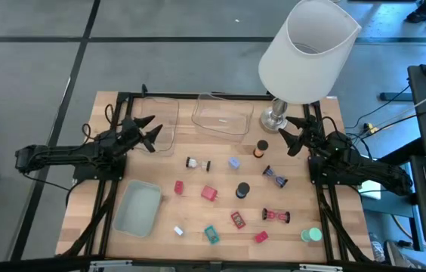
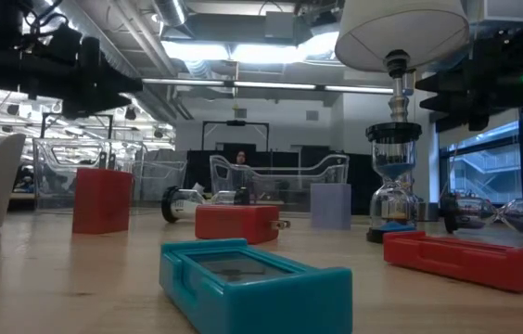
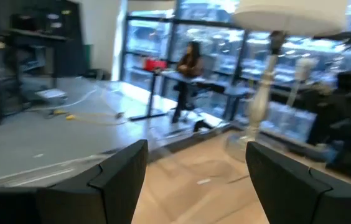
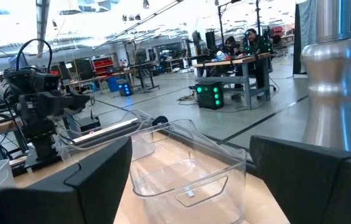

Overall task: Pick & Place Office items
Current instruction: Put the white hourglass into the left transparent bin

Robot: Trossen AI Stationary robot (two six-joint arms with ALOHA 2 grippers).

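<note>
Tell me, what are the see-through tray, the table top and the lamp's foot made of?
The clear tray looks like thin glossy plastic: you see straight through it and its rim catches highlights. The table top looks like pale wood with a matt finish, going by its plank lines and grain. The lamp's base seems polished or brushed metal, silvery with soft reflections.

Two clear trays point(image 1: 220, 115) point(image 1: 162, 125), one pale green tray point(image 1: 138, 208), one white lamp point(image 1: 304, 49) and about fourteen small office items point(image 1: 209, 194) are counted on the desk point(image 1: 198, 181).
</note>
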